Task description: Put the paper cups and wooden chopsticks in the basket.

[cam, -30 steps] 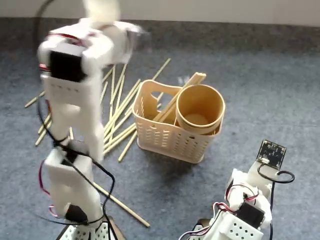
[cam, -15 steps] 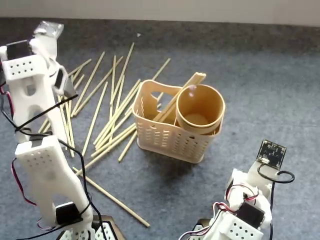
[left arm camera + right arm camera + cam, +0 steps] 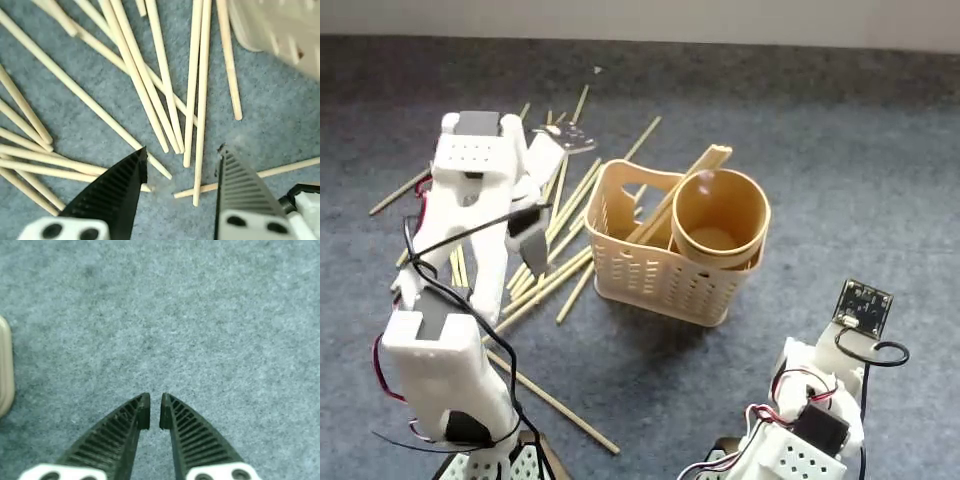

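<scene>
A tan slotted basket (image 3: 650, 262) stands mid-table with a paper cup (image 3: 718, 215) upright inside it and a few wooden chopsticks (image 3: 682, 188) leaning against the cup. Many loose chopsticks (image 3: 563, 215) lie fanned on the carpet left of the basket. My left gripper (image 3: 530, 240) hangs over that pile, close to the basket's left wall. In the left wrist view it (image 3: 182, 150) is open, its tips just above several chopsticks (image 3: 192, 90), holding nothing. My right gripper (image 3: 154, 407) is shut and empty over bare carpet.
The right arm (image 3: 810, 425) sits folded at the table's front right, well away from the basket. One long chopstick (image 3: 555, 402) lies by the left arm's base. A corner of the basket (image 3: 280, 30) shows beyond the left gripper. Grey carpet covers the table.
The left arm has swung from the far left back toward the basket and lowered its open gripper over the chopstick pile. The right arm, basket and cup have not moved.
</scene>
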Available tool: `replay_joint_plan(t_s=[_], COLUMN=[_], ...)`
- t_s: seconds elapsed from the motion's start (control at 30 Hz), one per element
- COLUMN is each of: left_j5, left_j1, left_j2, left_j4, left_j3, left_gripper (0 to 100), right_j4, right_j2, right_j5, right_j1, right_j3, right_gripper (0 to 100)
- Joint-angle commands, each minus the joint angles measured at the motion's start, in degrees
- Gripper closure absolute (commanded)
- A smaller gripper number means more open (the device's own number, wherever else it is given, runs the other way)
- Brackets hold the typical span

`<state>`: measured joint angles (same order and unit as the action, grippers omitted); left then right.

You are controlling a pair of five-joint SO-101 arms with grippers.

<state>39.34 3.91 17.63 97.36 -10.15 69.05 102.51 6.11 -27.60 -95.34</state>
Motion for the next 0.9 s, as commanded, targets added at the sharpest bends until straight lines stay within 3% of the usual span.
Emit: replay_joint_plan(t_s=[0.0,0.2,0.57,0.87], left_j5=[0.5,0.4,-2.7,-2.7], left_j1=[-2.7,-5.3,-5.1,-3.7], left_j2=[-3.1,4.0,23.5,26.9], left_j4=[-4.3,-10.4,-10.3,-10.3], left_j3=[2.8,0.8,-16.7,-20.2], left_gripper=[76,76,76,81], right_j4=[0.4,0.4,0.4,0.4], right_j2=[0.2,0.2,0.2,0.2], right_j5=[0.4,0.4,0.4,0.4], right_j1=[0.0,0.0,0.0,0.0], right_j3=[-8.6,-8.6,-8.6,-8.6], right_gripper=[94.3,94.3,94.3,94.3])
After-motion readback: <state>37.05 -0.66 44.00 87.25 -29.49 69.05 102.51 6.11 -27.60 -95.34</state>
